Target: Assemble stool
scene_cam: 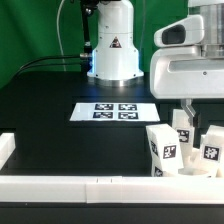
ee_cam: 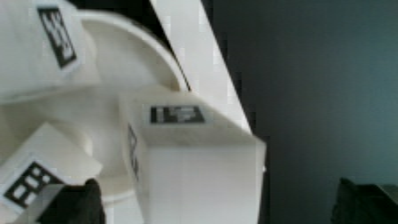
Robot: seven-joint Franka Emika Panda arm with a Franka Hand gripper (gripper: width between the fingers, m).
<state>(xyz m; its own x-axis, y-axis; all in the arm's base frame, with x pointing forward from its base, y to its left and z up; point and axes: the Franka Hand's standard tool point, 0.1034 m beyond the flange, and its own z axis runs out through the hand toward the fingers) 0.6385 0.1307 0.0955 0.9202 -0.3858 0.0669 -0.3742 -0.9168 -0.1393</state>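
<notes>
Three white stool legs with black-and-white tags stand close together at the exterior view's lower right: one (scene_cam: 165, 150), one (scene_cam: 210, 150) and one behind them (scene_cam: 183, 135). My gripper (scene_cam: 190, 122) hangs just above this group. In the wrist view the gripper (ee_cam: 222, 205) is open, and its dark fingertips (ee_cam: 71, 205) stand on either side of a blocky white leg (ee_cam: 187, 165) bearing a tag. Neither fingertip touches the leg. The round white seat (ee_cam: 98, 65) curves beside that leg. Another tagged leg (ee_cam: 36, 175) lies near it.
The marker board (scene_cam: 112, 111) lies mid-table on the black surface. White border rails run along the front edge (scene_cam: 90, 185) and the left side (scene_cam: 8, 148). A rail (ee_cam: 196, 50) passes right beside the parts. The robot base (scene_cam: 112, 45) stands at the back.
</notes>
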